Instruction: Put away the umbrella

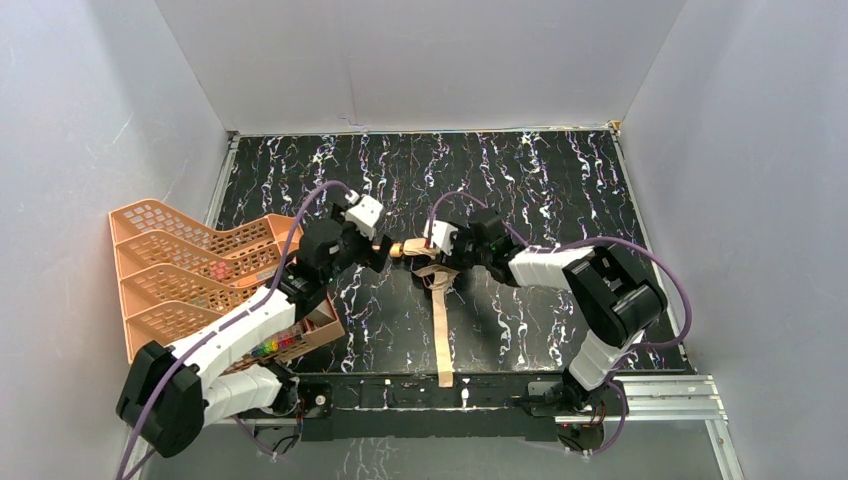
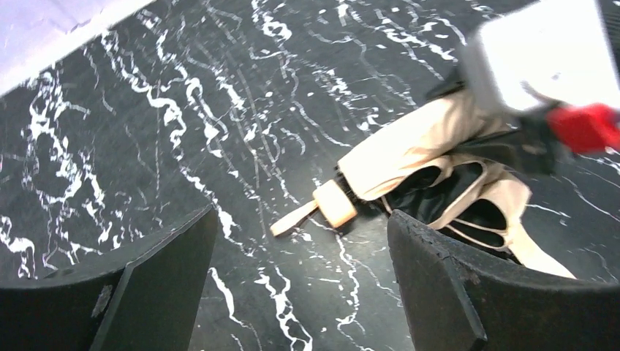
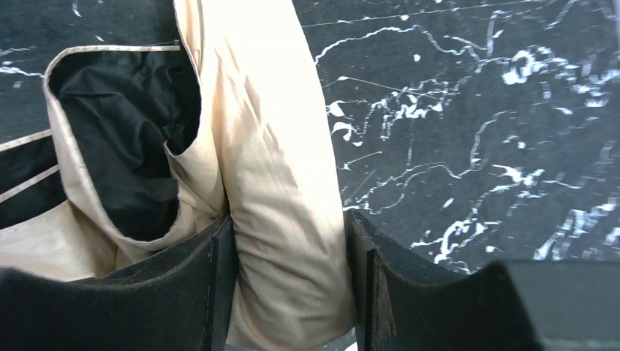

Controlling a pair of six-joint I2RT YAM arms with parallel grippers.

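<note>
The umbrella (image 1: 432,268) lies folded in the middle of the table, tan outside and black inside. Its small tan handle (image 1: 406,249) points left and its long tan strap (image 1: 441,340) trails toward the near edge. My right gripper (image 1: 443,250) is shut on the folded tan canopy (image 3: 278,168), which fills the gap between its fingers (image 3: 219,278). My left gripper (image 1: 384,251) is open and empty just left of the handle. In the left wrist view the handle (image 2: 335,203) lies beyond the gap between the open fingers (image 2: 439,270), apart from them.
An orange plastic mesh tray rack (image 1: 180,270) stands at the table's left side, beside my left arm. Grey walls enclose the table on three sides. The right gripper's white camera housing (image 2: 541,58) shows in the left wrist view above the canopy.
</note>
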